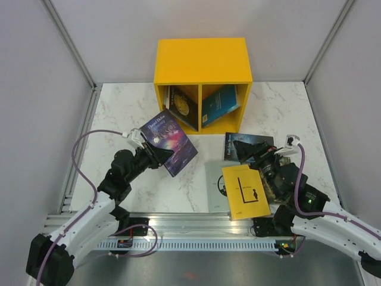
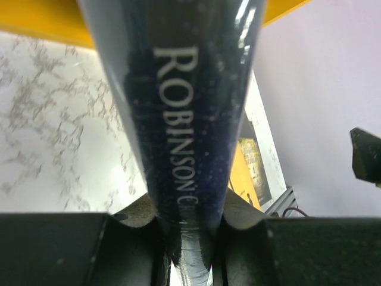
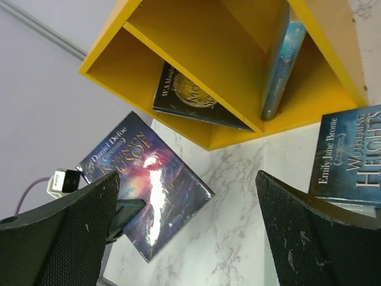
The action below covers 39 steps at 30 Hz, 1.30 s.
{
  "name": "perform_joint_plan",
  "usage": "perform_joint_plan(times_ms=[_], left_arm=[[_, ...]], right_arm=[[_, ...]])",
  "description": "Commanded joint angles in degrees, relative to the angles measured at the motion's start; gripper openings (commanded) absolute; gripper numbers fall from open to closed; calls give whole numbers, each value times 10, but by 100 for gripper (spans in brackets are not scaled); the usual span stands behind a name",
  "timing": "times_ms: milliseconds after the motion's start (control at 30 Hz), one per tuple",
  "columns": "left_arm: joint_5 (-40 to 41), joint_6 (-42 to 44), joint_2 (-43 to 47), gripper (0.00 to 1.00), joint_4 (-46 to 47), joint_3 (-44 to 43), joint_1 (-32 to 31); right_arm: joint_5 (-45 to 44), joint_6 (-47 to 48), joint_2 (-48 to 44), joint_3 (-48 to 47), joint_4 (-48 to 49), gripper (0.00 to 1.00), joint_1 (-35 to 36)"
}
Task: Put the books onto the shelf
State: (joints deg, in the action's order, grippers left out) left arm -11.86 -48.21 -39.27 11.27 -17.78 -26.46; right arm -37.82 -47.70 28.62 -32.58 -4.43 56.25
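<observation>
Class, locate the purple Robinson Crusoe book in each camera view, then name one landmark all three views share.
Top external: Robinson Crusoe book left of centre, gripped by the left hand, before the yellow shelf.
Left wrist: its spine fills the centre, rising from between the fingers.
Right wrist: lower left, below the shelf.
Shared landmark: the yellow shelf.

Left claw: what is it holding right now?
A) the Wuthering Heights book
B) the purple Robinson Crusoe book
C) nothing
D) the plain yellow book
B: the left claw is clamped on the purple Robinson Crusoe book, holding it tilted in front of the shelf.
</observation>
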Motion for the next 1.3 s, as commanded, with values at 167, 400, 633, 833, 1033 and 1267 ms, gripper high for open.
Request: perform_joint_plan(times_ms=[167,400,633,833,1033,1267], left_arm=[[18,46,-95,2,184,-113,-5],[50,89,-192,2,199,-189,-7],[117,161,-262,2,206,-253,-7],[166,175,-316,2,232,-280,-7],[263,147,-377,2,328,-268,-13],[386,129,-483,2,426,-294,-42]], right_arm=[[-35,24,-19,-12,-60,98,0],[-34,24,-18,-14,-68,98,-1],[-40,25,-36,-18,-92,98,-1],[-48,25,-49,-13,-106,98,-1],[-45,22,-33,-11,-106,98,-1],[-42,22,-20,-2,-105,98,0]])
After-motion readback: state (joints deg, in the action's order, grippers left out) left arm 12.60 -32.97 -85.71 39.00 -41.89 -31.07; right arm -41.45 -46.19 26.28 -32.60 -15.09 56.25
